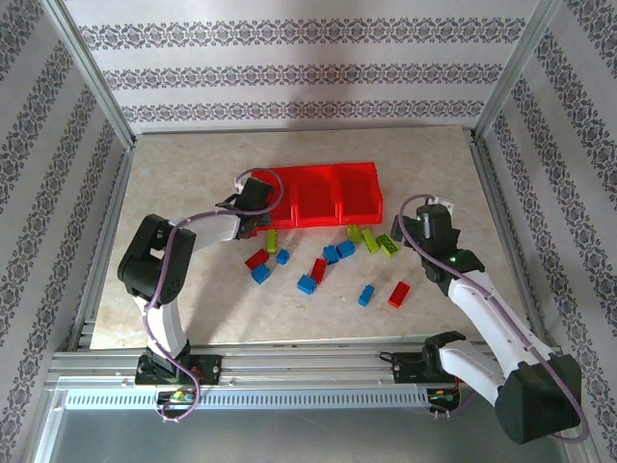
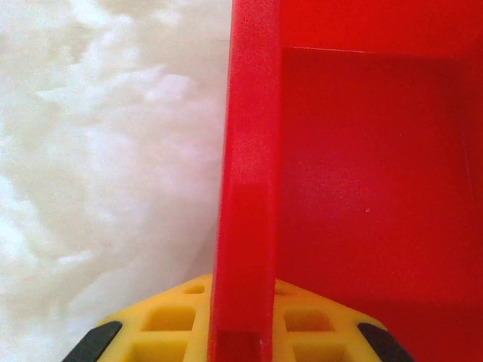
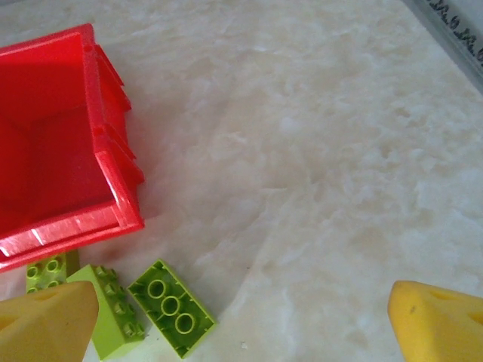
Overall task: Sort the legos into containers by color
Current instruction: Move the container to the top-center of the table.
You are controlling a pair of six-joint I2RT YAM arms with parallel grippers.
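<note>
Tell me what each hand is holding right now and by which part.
The left hand is shut on the leftmost red container, gripping it by its outer wall. The right hand is open and holds nothing.

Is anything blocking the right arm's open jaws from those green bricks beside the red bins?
Nothing visible does. The green bricks lie on bare table, right beside one yellow fingertip of the right jaws, just outside the red bins.
</note>
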